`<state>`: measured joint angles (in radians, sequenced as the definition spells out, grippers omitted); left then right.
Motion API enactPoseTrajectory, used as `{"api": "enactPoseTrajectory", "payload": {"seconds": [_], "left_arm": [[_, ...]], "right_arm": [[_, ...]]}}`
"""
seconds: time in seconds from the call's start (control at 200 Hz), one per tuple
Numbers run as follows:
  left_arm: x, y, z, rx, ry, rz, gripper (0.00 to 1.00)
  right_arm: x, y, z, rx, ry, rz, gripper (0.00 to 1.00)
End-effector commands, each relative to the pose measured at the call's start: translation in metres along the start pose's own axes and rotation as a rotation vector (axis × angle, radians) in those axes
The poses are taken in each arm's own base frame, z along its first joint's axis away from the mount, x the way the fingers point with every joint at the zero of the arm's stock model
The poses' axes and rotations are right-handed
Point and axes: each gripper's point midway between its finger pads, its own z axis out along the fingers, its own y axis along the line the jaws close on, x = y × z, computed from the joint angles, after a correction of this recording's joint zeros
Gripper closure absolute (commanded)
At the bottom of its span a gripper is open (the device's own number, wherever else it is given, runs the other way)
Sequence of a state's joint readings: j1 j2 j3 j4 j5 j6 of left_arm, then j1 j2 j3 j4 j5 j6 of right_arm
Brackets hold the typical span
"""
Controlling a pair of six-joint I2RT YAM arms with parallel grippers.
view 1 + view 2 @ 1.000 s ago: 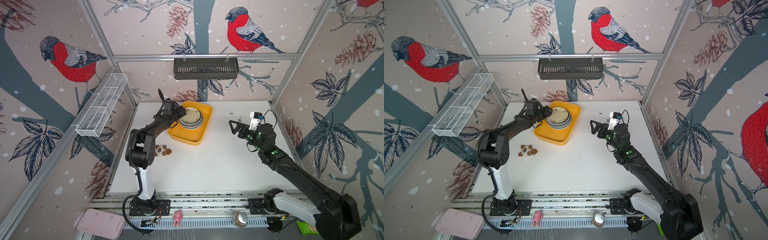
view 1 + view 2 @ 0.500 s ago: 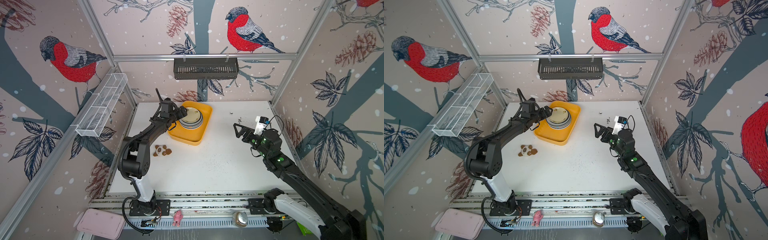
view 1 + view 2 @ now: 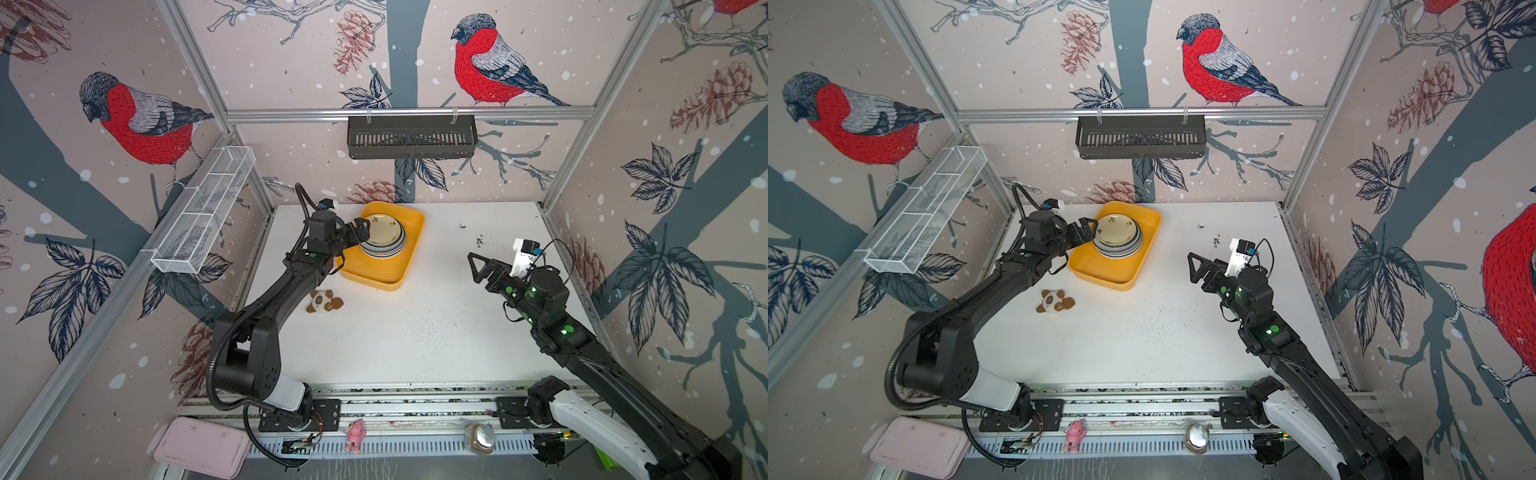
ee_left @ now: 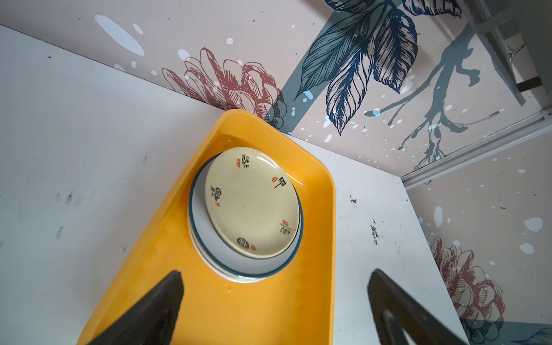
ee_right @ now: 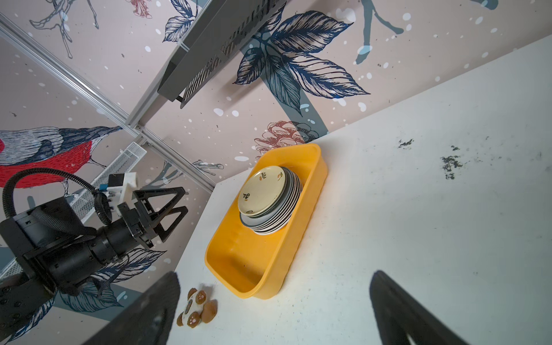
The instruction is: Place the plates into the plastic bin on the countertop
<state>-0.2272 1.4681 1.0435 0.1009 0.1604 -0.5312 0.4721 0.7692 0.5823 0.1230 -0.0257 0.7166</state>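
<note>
A stack of plates (image 3: 382,242) (image 3: 1117,240), topped by a small cream plate with dark marks (image 4: 252,203) (image 5: 263,191), sits in the far end of the yellow-orange plastic bin (image 3: 374,279) (image 3: 1100,272) (image 4: 268,313) (image 5: 248,263) on the white countertop (image 3: 436,332). My left gripper (image 3: 360,232) (image 3: 1086,232) (image 4: 274,277) hovers just left of the stack, open and holding nothing. My right gripper (image 3: 476,266) (image 3: 1194,266) (image 5: 274,277) hangs open and empty above the countertop, well to the right of the bin.
A small brown-and-white panda toy (image 3: 324,301) (image 3: 1054,301) (image 5: 195,309) lies on the countertop in front of the bin's left corner. A black slotted basket (image 3: 411,137) hangs on the back wall and a white wire basket (image 3: 203,216) on the left wall. A pink tray (image 3: 199,446) lies below the front rail.
My left gripper's jaws have spread wider beside the stack, and that arm's elbow has swung toward the front. The right arm has drawn back a little toward the front right.
</note>
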Motion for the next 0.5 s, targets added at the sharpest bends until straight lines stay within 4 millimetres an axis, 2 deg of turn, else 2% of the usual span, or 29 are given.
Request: {"api": "enactPoseTrajectory", "payload": {"seconds": [0.0, 0.07, 0.19, 0.315, 0.495], "left_arm": [[-0.017, -0.003, -0.023, -0.009, -0.109, 0.08, 0.03], [-0.02, -0.002, -0.041, -0.018, -0.16, 0.118, 0.03], [-0.025, 0.001, -0.076, -0.045, -0.251, 0.173, 0.03], [-0.026, 0.009, -0.102, -0.085, -0.325, 0.214, 0.03], [-0.028, 0.026, -0.131, -0.151, -0.398, 0.215, 0.04]], "right_arm": [[-0.001, -0.008, -0.01, 0.045, -0.028, 0.023, 0.0], [-0.001, -0.012, -0.018, 0.069, -0.036, 0.022, 0.0], [-0.003, -0.032, -0.041, 0.193, -0.045, 0.007, 0.0], [-0.014, -0.044, -0.074, 0.272, -0.107, 0.008, 0.0], [-0.036, -0.061, -0.13, 0.407, -0.207, 0.012, 0.0]]}}
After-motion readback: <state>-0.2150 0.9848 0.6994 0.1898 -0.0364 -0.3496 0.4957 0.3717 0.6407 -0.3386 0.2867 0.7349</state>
